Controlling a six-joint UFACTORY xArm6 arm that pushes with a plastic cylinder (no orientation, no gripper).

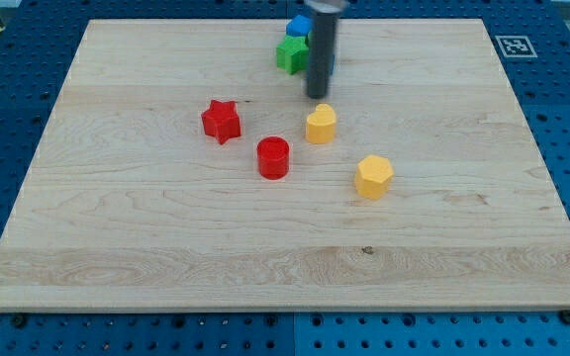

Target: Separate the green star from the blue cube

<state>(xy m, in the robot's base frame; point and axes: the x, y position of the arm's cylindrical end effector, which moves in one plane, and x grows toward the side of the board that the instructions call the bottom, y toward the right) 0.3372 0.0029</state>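
Observation:
The green star (289, 54) lies near the board's top edge, partly hidden by the dark rod. The blue cube (299, 26) sits just above it and seems to touch it. A second blue patch (332, 65) shows at the rod's right side; I cannot tell its shape. My tip (318, 96) is moving fast at the board just below and right of the green star, a little above the yellow heart-like block.
A yellow heart-like block (321, 125) lies just below the tip. A red star (222, 121), a red cylinder (273, 157) and a yellow hexagon (373, 176) lie around mid-board. The wooden board (117, 247) sits on a blue pegboard table.

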